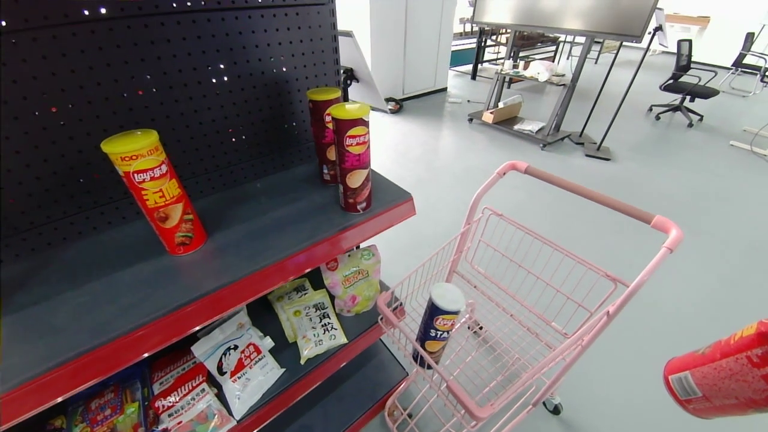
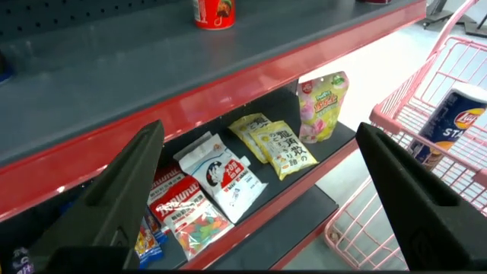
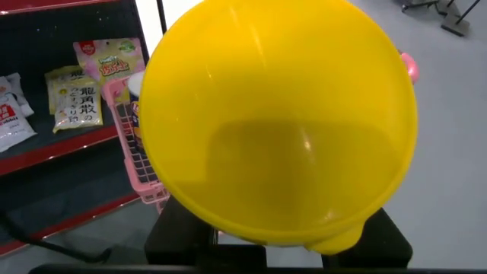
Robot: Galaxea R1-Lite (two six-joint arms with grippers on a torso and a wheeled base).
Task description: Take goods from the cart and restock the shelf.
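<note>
A red chips can point(image 1: 720, 378) with a yellow lid point(image 3: 278, 122) lies tilted at the lower right, beside the pink cart point(image 1: 600, 207). My right gripper point(image 3: 278, 242) is shut on it, its dark fingers point(image 3: 183, 237) either side of the can. A blue chips can point(image 1: 440, 324) stands in the cart's near corner. The top shelf point(image 1: 252, 240) holds one red can point(image 1: 155, 192) on the left and two maroon cans point(image 1: 352, 157) at its right end. My left gripper point(image 2: 259, 198) is open with nothing in it, in front of the lower shelf.
Snack bags point(image 1: 306, 321) lie on the lower shelf point(image 2: 304, 202), which has a red front edge. A black pegboard point(image 1: 180, 78) backs the shelf. Open grey floor point(image 1: 690, 252) lies right of the cart, with a screen stand point(image 1: 540, 72) and office chairs behind.
</note>
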